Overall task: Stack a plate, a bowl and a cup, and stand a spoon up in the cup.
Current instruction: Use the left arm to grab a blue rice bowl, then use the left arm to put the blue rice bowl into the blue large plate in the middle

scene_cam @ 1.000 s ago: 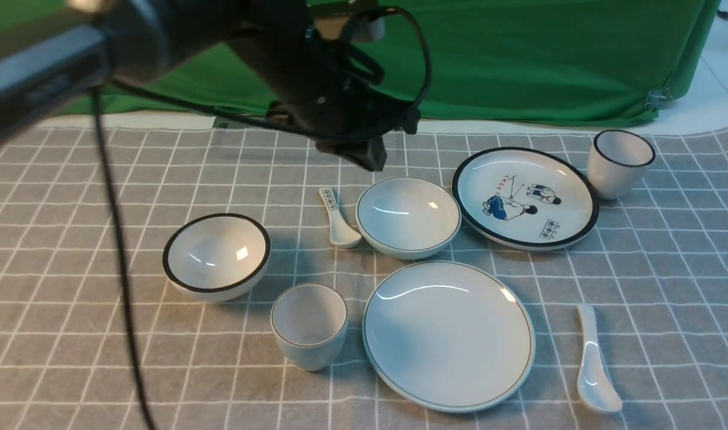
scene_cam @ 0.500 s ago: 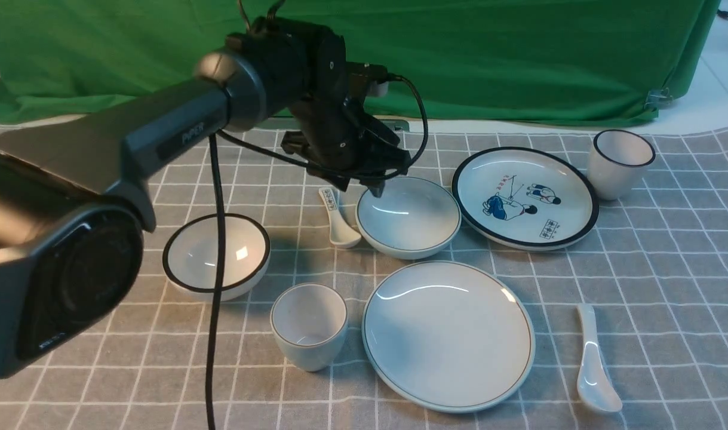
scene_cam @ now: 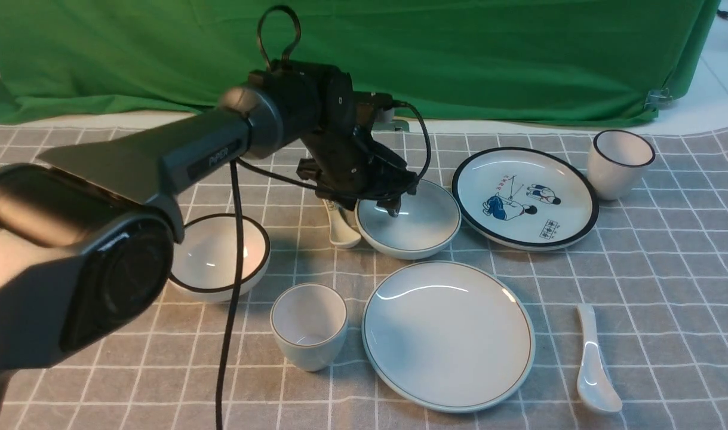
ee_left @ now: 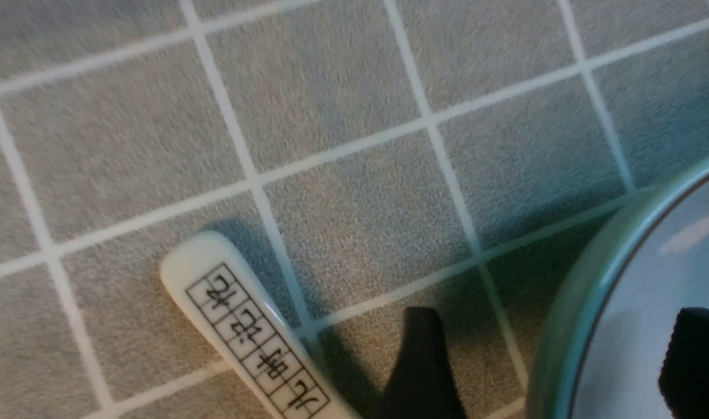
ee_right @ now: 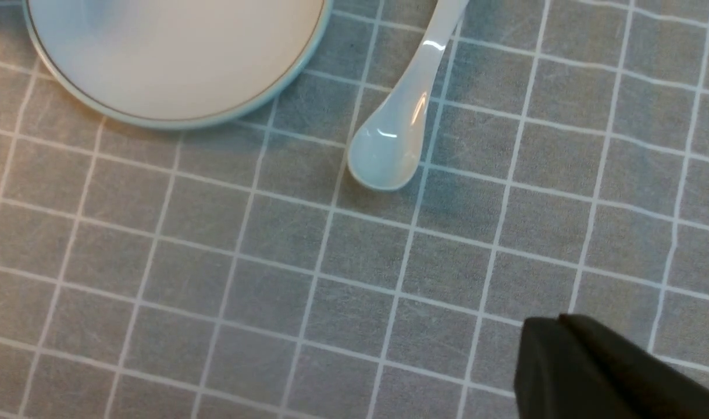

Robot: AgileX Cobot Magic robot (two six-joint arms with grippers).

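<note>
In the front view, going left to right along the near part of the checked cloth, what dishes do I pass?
black-rimmed bowl → pale cup → plain plate → plain white spoon

The dark grey tubular left arm is stretched forward from the near left toward the middle of the front view, and its black wrist is bent downward. The black left claw is pointed down, with its two fingers held well apart. The black right claw is seen only in its own wrist view, with its fingers pressed together.
</note>
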